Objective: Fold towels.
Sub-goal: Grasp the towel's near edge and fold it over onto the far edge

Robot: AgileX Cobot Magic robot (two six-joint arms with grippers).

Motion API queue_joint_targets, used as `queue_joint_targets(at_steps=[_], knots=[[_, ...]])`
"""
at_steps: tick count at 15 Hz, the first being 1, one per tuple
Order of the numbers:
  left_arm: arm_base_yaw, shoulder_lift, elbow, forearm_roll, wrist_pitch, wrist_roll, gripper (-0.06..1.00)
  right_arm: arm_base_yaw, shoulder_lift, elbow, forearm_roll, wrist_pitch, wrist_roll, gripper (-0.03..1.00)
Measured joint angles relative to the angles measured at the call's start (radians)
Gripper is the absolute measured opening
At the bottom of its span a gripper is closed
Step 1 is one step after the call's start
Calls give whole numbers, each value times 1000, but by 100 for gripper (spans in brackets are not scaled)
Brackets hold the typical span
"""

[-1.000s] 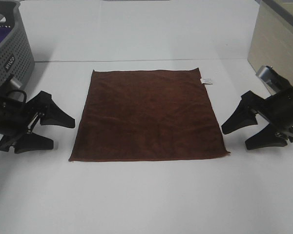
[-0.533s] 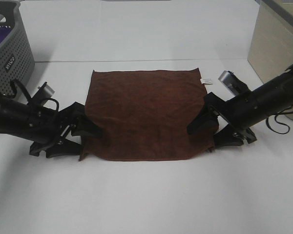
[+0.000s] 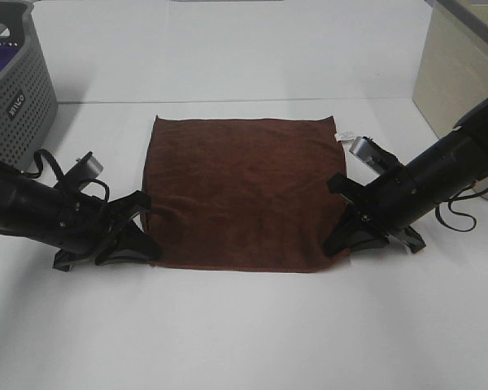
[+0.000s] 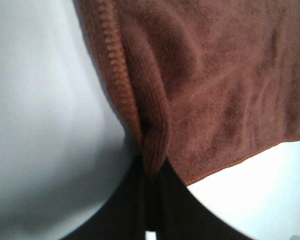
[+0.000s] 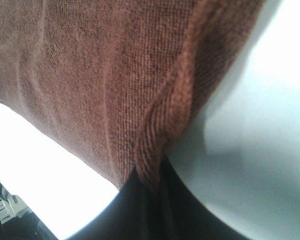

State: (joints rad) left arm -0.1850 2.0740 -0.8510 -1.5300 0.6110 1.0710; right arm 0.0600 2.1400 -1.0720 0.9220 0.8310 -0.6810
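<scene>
White table [image 3: 244, 325], grey basket [image 3: 16, 89] at far left, beige box [image 3: 459, 73] at far right. The towel [image 3: 244, 191] lies near the middle of the table. Its far edge is flat, and the white tag [image 3: 344, 136] is at the far right corner.

Step in hand, as I judge it: grasp of the two near corners, ahead of the first fold.

Left gripper [image 3: 138, 231] is at the near left corner and right gripper [image 3: 346, 227] at the near right corner. In each wrist view a ridge of hem runs down into the dark jaws, with no gap showing. I read both as clamped on the cloth (left [image 4: 151, 172], right [image 5: 150, 180]). The near side edges are drawn slightly inward at the pinch points.

Pose: both arms are low and reach in from the sides. The forearms slant down toward the table, and the grippers sit about at cloth level.

Next move calls for:
- Raise both corners together, high enough that the near half clears the table.
- Carry them away from me toward the far edge, with the spacing between the grippers held even so the cloth does not sag or twist.
- Lay the near edge onto the far edge, corner to corner, then let go.

Risk: the plush may slip from a shallow pinch.
</scene>
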Motion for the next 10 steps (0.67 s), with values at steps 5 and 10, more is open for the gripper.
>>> queue_joint_targets(at_steps=[5,10], knots=[[0,-160,1,298,19,-263,1,0,-147,47,-114,29,135,0],[-5,-197,69,485,104,-466,1,7,-250,208,-127,45,181,0]])
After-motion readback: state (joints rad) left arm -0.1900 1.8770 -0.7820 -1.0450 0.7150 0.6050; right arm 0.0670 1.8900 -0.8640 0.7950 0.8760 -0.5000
